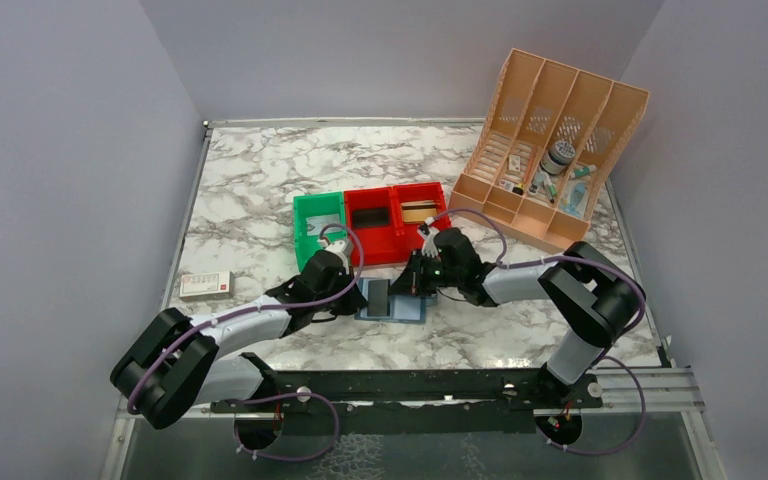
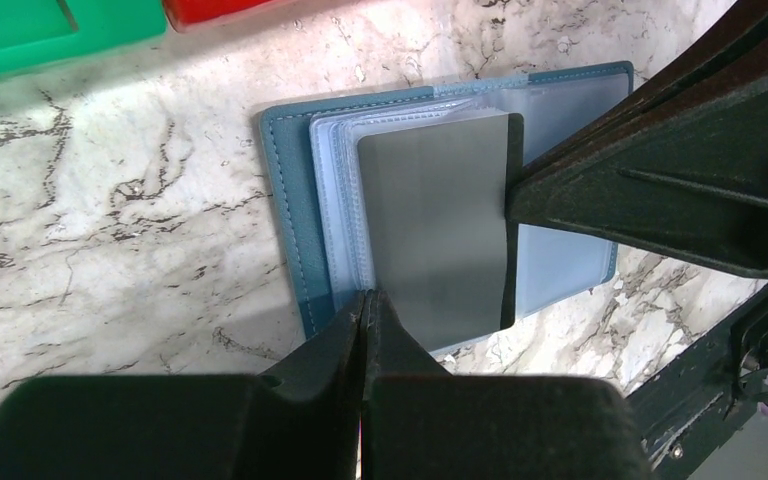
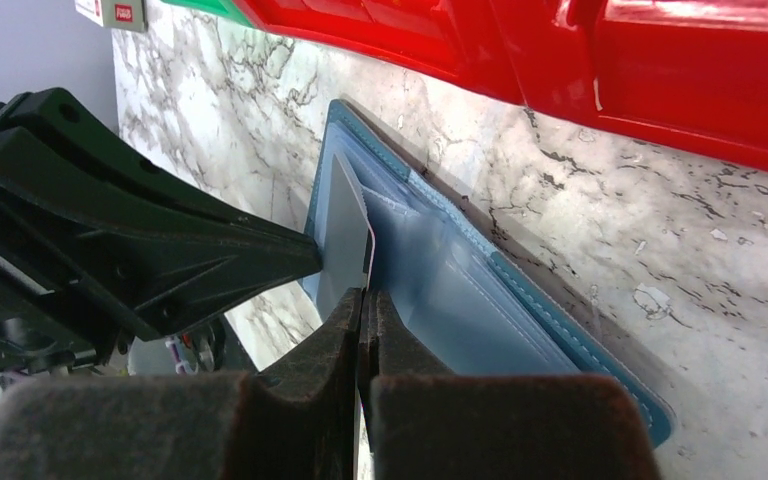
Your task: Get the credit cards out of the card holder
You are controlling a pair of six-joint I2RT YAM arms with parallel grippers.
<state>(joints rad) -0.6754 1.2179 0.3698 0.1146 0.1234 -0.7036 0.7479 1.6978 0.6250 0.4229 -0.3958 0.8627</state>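
A: Where's the grey card (image 2: 435, 225)?
B: Partly out of the card holder (image 2: 285, 200), which lies open beneath both fingertips. The right gripper (image 3: 363, 298) is closed on 1 edge. The left gripper (image 2: 365, 300) is closed at the opposite corner, and I can't tell on what.
A: What's left?
B: Pulling it clear. Other sleeves may still hold cards.

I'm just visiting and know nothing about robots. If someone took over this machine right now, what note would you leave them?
Left gripper: fingers closed at the near corner of the grey card; real grip unclear.
Right gripper: fingers closed, apparently pinching that card's opposite edge.
Card holder: open, flat on the marble table, in front of the red bins.
Done: no card clearly out; the grey card lies on the clear sleeves.
Left: pull it free, then check the sleeves for more.
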